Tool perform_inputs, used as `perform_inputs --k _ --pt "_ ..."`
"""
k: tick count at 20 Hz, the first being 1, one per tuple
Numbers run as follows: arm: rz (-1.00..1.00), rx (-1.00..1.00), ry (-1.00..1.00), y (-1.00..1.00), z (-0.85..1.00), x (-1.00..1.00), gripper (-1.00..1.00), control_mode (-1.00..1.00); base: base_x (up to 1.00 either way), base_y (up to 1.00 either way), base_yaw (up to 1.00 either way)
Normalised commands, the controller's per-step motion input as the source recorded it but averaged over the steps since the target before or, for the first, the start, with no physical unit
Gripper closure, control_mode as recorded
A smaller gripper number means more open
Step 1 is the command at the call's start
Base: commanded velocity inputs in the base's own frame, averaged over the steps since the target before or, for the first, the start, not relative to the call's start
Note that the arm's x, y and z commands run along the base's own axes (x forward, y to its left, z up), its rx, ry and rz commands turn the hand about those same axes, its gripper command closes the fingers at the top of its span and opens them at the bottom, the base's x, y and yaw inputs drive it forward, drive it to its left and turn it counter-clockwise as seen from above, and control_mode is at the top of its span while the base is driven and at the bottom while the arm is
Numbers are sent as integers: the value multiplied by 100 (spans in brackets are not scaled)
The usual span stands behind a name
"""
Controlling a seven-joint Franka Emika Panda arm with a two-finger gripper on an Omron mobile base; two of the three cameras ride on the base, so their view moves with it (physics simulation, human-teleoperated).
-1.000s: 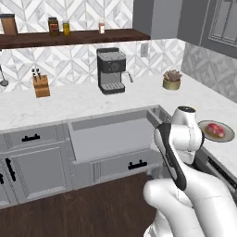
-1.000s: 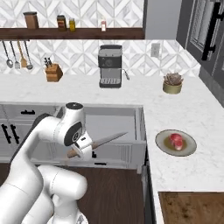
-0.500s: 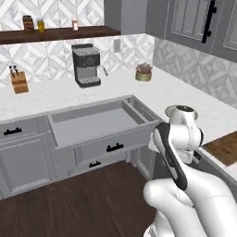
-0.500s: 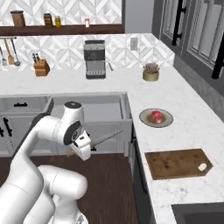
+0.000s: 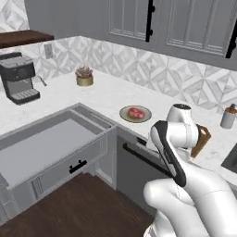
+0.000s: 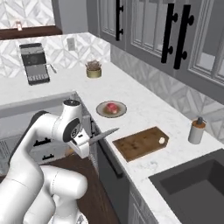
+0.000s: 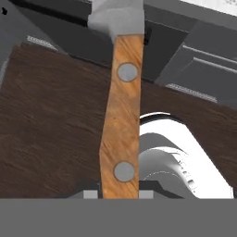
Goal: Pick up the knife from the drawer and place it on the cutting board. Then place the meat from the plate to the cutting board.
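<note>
Wooden-handled knife clamped in the gripper, blade aimed at two o'clock toward the cutting board, ready for placing.

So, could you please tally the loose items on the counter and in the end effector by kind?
Knife: 1
Cutting board: 1
Plate: 1
Meat: 1
Coffee machine: 1
Potted plant: 1
Soap dispenser: 1
Total: 7

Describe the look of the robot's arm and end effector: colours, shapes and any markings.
The arm is built of glossy white, rounded, tube-like segments, thick and bulbous at the joints. A dark band runs along one link, and dark seams mark the joints. A round grey cap tops one joint. The end effector is a compact white block; its finger tips are small and dark. No cables or lettering can be made out.
</note>
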Motion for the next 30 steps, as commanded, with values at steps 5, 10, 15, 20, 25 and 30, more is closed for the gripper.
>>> perform_inputs --k 5,10,15,20,25,30 --pt "0 0 0 0 0 0 100 100 60 51 -52" --pt "0 0 0 0 0 0 100 100 66 48 -49" --pt "0 0 0 0 0 0 100 100 37 2 -55" --pt "0 0 0 0 0 0 100 100 43 6 -53" --pt "0 0 0 0 0 0 100 100 60 49 -44" --pt "-18 -2 4 4 -6 20 100 -100 10 9 -7"
